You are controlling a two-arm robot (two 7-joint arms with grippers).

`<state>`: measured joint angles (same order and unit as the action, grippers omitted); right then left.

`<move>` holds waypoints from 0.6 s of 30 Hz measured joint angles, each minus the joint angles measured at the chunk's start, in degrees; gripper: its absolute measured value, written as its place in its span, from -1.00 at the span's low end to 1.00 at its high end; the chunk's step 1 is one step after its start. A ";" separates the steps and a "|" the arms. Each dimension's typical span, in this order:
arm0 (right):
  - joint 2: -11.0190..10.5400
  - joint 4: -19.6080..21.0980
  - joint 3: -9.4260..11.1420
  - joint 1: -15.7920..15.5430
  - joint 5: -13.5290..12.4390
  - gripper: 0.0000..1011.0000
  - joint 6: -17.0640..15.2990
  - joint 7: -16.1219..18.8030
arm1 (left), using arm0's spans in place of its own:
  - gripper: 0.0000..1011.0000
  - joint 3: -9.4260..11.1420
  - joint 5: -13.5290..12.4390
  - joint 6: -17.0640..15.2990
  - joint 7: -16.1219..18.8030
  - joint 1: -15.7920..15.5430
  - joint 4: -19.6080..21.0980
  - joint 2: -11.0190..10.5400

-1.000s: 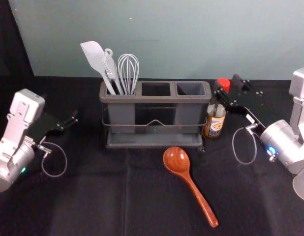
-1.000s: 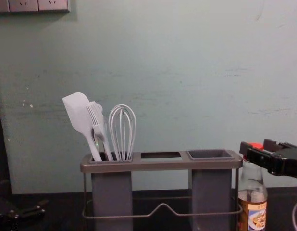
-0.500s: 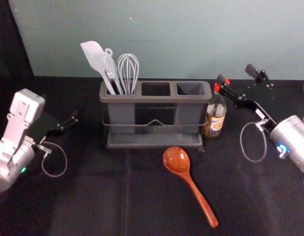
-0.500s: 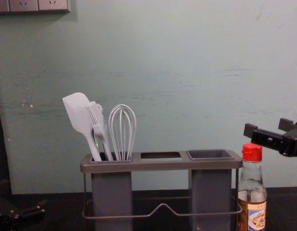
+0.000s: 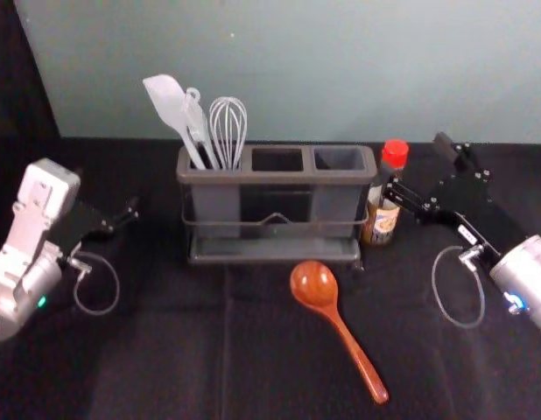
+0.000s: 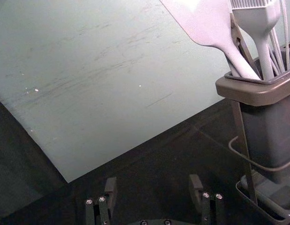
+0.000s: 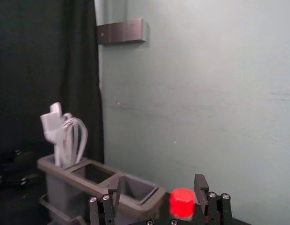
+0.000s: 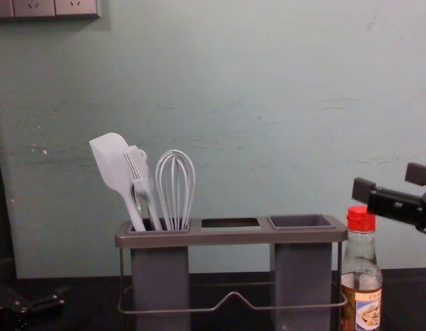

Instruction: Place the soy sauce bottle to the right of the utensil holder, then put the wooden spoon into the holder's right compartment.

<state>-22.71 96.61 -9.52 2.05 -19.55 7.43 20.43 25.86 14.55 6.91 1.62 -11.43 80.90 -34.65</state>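
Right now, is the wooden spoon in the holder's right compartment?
No, the wooden spoon lies on the table in front of the holder.

Smooth, glossy wooden spoon (image 5: 330, 311). Clear, shiny soy sauce bottle (image 8: 361, 265), glass by its look, with a red plastic-looking cap (image 8: 361, 219). Utensil holder (image 8: 230, 236) in smooth, matt grey plastic, by its look, with a thin metal-looking wire rail (image 8: 296, 305). Smooth, pale spatula (image 8: 113, 163). Matt black cloth (image 5: 165, 359), lightly creased, covers the surface.
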 joint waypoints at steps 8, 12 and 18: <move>-1.67 2.97 -2.23 -3.28 1.19 0.98 -1.18 1.69 | 0.99 0.00 0.00 0.00 0.00 0.00 0.00 0.00; -2.21 3.02 -4.48 -4.02 2.09 0.98 -2.87 2.44 | 0.99 0.00 0.00 0.00 0.00 0.00 0.00 0.00; -2.15 1.12 -7.32 -4.00 2.88 0.98 -4.30 3.14 | 0.99 0.00 0.00 0.00 0.00 0.00 0.00 0.00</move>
<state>-24.86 97.73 -16.84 -1.95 -16.67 3.13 23.56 25.86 14.55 6.91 1.62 -11.43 80.90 -34.64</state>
